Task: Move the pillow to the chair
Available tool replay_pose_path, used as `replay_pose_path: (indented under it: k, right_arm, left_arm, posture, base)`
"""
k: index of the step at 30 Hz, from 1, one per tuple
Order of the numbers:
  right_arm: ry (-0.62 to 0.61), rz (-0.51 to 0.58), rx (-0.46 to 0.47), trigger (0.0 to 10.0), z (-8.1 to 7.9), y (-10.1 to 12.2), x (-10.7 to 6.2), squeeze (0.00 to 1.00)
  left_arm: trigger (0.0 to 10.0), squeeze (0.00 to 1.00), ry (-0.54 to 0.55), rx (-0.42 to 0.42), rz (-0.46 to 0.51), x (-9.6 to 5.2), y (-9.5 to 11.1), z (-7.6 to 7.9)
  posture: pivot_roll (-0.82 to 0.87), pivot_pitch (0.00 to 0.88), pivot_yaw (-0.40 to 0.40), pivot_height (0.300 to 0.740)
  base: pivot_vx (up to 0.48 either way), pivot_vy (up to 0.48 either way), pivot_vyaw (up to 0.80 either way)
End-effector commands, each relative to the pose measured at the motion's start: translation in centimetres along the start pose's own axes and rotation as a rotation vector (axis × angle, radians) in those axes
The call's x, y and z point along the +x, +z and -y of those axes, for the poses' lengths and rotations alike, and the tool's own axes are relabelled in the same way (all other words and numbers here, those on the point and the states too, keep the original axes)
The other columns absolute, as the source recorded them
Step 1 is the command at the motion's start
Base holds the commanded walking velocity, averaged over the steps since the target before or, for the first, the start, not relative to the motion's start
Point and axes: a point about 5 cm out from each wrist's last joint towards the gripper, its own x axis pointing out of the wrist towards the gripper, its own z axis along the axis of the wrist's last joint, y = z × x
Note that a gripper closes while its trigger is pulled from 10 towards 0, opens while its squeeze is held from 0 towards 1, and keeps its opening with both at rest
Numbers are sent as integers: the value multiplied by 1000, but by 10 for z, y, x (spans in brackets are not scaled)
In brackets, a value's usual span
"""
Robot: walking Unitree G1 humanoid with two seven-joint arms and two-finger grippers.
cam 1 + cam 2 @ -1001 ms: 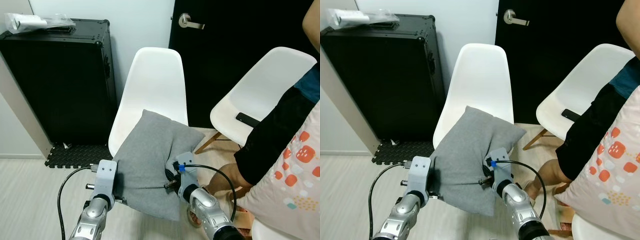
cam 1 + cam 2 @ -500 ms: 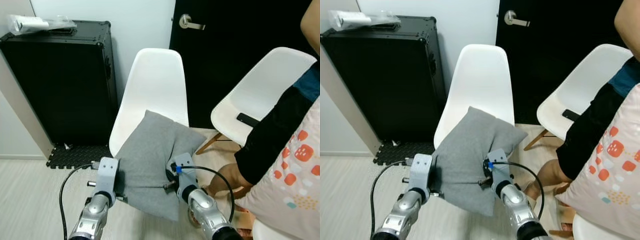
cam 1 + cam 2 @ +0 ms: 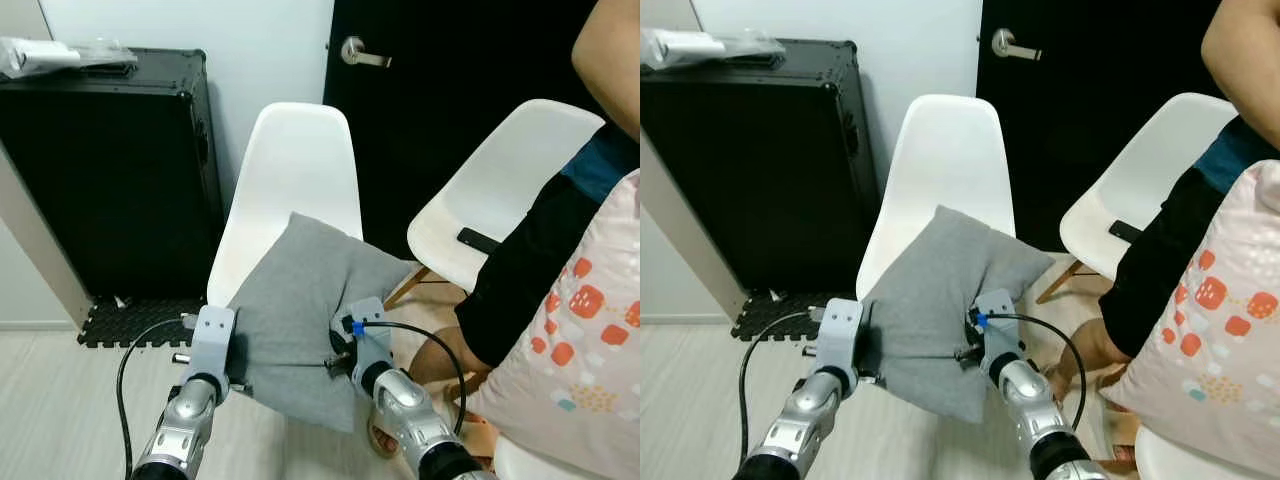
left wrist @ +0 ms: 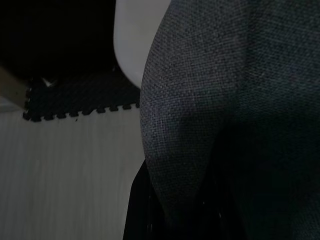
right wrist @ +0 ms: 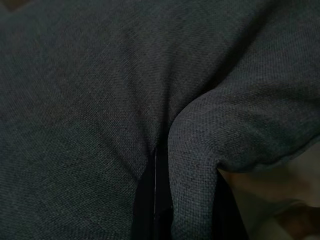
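- While both arms reach forward, the left tool [image 3: 238, 352] and right tool [image 3: 335, 352] each clamp the grey pillow [image 3: 305, 300].
- Just beyond the tools, the pillow's far part rests on the white chair [image 3: 290, 180].

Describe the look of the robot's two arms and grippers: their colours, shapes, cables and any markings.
Both arms are jointed silver metal with rounded segments. The left arm ends in a flat pale grey wrist plate, and a black cable loops out beside it. The right arm has a similar grey wrist block with a small blue connector, from which a black cable arcs back. Black fingers appear in the right wrist view.
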Motion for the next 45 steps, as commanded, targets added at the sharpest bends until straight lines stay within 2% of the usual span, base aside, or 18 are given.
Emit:
replay_pose_path:
  k: [1,7,12,14,17,22,27,31,34,37,38,45]
  right_arm:
    - [-39,-30,28,10000,14,-10,-8,0]
    - [5,-9,89,10000,9,-9,-7,0]
    - [16,13,116,10000,7,-8,-9,0]
    - [1,0,96,10000,8,-11,-10,0]
    - [3,-47,-8,10000,7,-16,-10,0]
    - [33,-52,-73,10000,5,-13,-7,0]
    - [-11,-31,-28,10000,12,-7,-7,0]
    - [18,-57,-75,10000,8,-12,-8,0]
    - [-46,-40,-98,10000,11,-9,-8,0]
    - [-77,-31,-90,10000,15,-9,-9,0]
    - [-82,-33,-87,10000,18,-12,-12,0]
    - [-88,-63,-100,10000,21,-19,-16,0]
  left_arm:
    - [10000,0,149,-9,39,0,5,-32]
    - [10000,0,151,-19,34,0,5,-31]
    - [10000,0,107,1,24,2,4,-21]
    - [10000,0,107,1,27,4,6,-19]
    - [10000,0,124,-12,35,5,10,-21]
    - [10000,0,121,-6,38,5,11,-22]
    - [10000,0,131,-9,42,5,12,-25]
    - [10000,0,158,-38,40,3,10,-27]
    - [10000,0,124,-20,7,5,3,-24]
    - [10000,0,97,-11,19,8,9,-18]
    - [10000,0,81,-2,36,12,16,-14]
    - [10000,0,89,-17,59,16,26,-13]
  posture:
    - [1,50,-77,740]
    - [-13,71,-52,740]
    - [-33,68,-49,740]
    - [-29,69,-54,740]
    - [-18,69,-56,740]
    - [-19,87,-42,740]
    - [-16,96,-73,740]
    - [-45,88,-51,740]
    - [-81,90,-21,740]
    - [-90,94,-15,740]
    - [-90,88,-17,740]
    - [-88,69,-35,740]
  base:
    - [0,0,0]
    - [0,0,0]
    - [0,0,0]
    - [0,0,0]
    - [0,0,0]
    - [0,0,0]
    - [0,0,0]
    - [0,0,0]
    - [0,0,0]
    - [0,0,0]
    - [0,0,0]
    - [0,0,0]
